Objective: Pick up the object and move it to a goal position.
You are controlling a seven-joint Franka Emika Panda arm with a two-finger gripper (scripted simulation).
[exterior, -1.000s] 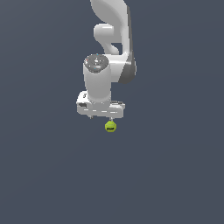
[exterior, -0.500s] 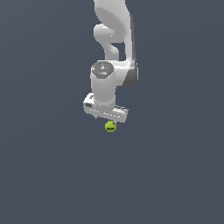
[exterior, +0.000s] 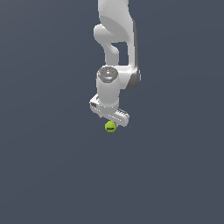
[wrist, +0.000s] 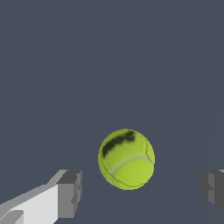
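The object, a small yellow-green ball with a dark mark, lies on the dark grey floor just below my white gripper in the exterior view. In the wrist view the ball sits in the gap between my two grey fingertips, with space on both sides and neither pad touching it. My gripper is open and points straight down over the ball. In the exterior view the hand hides the fingers.
The white arm rises from the gripper toward the top of the exterior view. A plain dark grey floor surrounds the ball on all sides.
My gripper has come down toward the ball and turned about its vertical axis, so its bar now slants. The ball has not moved.
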